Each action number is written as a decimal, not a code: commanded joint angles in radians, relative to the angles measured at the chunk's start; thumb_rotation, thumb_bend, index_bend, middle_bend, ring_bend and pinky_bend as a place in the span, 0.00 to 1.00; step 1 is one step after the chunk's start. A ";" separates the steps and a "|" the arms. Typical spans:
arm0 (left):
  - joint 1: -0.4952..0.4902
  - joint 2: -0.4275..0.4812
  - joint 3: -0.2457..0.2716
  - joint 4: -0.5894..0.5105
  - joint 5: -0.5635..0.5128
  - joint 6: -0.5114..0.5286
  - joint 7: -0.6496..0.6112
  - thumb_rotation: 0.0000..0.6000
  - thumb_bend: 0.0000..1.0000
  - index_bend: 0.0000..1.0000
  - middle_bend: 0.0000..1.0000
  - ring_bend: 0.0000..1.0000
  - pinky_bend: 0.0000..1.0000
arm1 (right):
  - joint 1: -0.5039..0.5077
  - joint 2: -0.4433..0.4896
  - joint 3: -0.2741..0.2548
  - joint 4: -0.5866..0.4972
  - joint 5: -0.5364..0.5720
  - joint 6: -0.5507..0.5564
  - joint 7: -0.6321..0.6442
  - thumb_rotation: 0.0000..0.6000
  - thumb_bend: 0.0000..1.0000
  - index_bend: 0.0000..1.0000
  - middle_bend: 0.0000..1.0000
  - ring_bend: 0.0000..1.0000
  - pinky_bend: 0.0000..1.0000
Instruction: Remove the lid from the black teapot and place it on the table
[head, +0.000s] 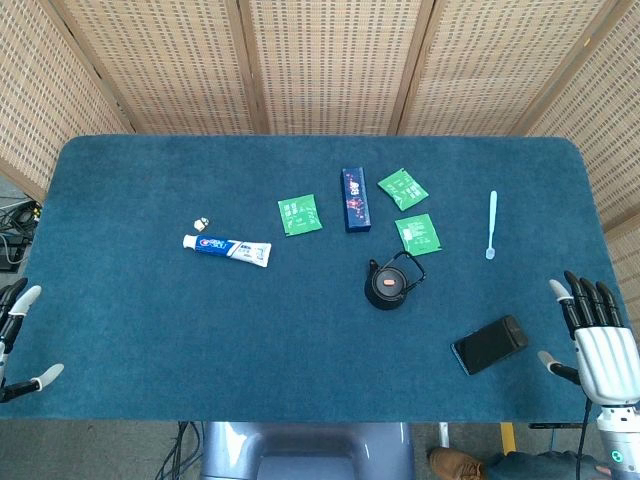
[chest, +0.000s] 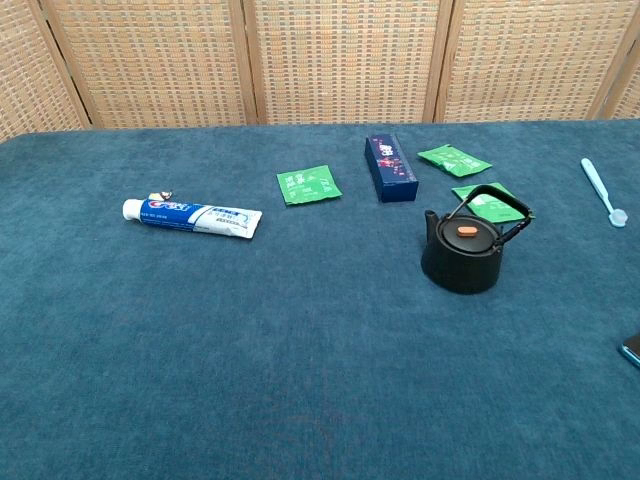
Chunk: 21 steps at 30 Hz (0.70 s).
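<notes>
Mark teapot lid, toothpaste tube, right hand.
teapot lid (chest: 467, 230), chest view, on its orange knob.
toothpaste tube (chest: 195, 215), chest view, mid-body.
right hand (head: 603, 350), head view, on its white back.

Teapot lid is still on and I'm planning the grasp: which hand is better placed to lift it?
Right. The black teapot sits on the table's right half, nearer the open right hand than the left hand.
</notes>
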 joint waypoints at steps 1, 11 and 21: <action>0.000 0.000 0.000 0.000 0.000 0.000 0.000 1.00 0.00 0.00 0.00 0.00 0.00 | 0.000 -0.001 -0.001 0.000 0.000 -0.001 -0.001 1.00 0.00 0.07 0.00 0.00 0.00; -0.007 -0.010 -0.007 0.009 -0.006 -0.007 0.014 1.00 0.00 0.00 0.00 0.00 0.00 | 0.042 0.000 0.018 0.015 0.013 -0.059 -0.017 1.00 0.00 0.09 0.00 0.00 0.00; -0.049 -0.044 -0.047 0.002 -0.078 -0.070 0.081 1.00 0.00 0.00 0.00 0.00 0.00 | 0.323 0.065 0.138 -0.093 0.145 -0.444 -0.082 1.00 0.00 0.26 0.00 0.00 0.00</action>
